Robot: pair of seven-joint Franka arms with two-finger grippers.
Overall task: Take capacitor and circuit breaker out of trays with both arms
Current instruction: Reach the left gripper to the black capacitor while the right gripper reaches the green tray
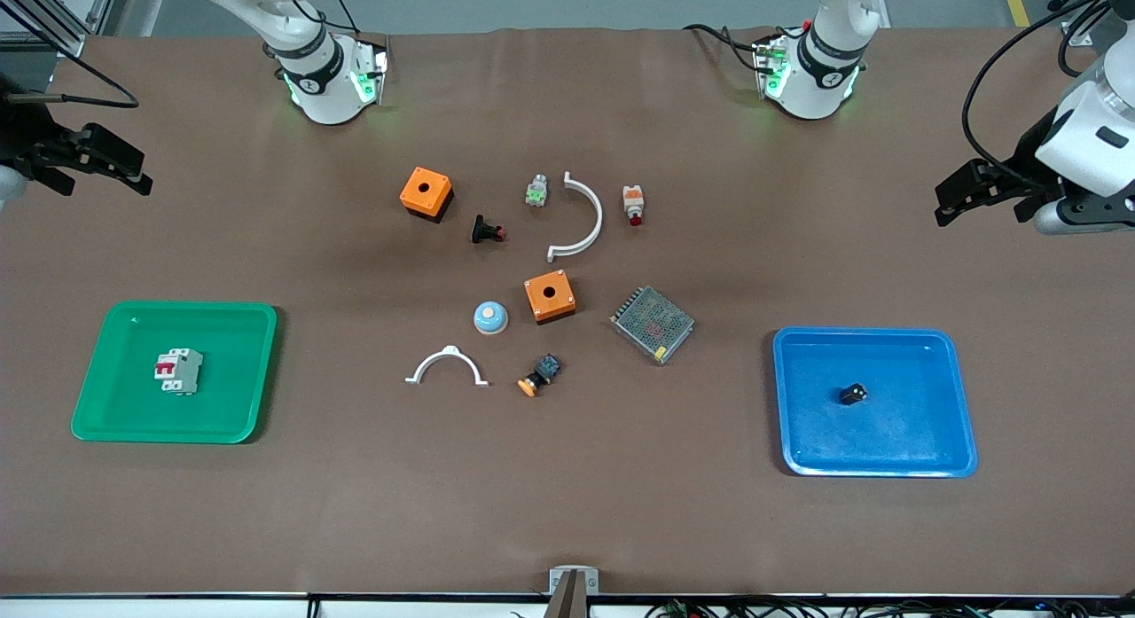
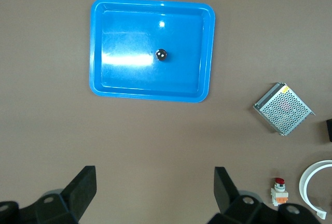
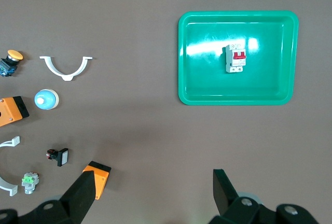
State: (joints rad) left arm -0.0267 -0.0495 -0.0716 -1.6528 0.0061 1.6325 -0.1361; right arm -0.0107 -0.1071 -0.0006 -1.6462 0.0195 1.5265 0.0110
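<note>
Two white arms with black joint bands and green-lit bases; black cables trail from each. The left gripper (image 1: 947, 208) and right gripper (image 1: 133, 176) carry black, wedge-shaped fingers (image 2: 83, 189).

On the bench (image 1: 567, 512): two orange boxes (image 1: 426, 193) (image 1: 549, 296), two white arcs (image 1: 578, 216) (image 1: 447, 366), mesh-covered power supply (image 1: 652, 324), blue dome (image 1: 489, 316), green tray (image 1: 106, 405), blue tray (image 1: 958, 449).
</note>
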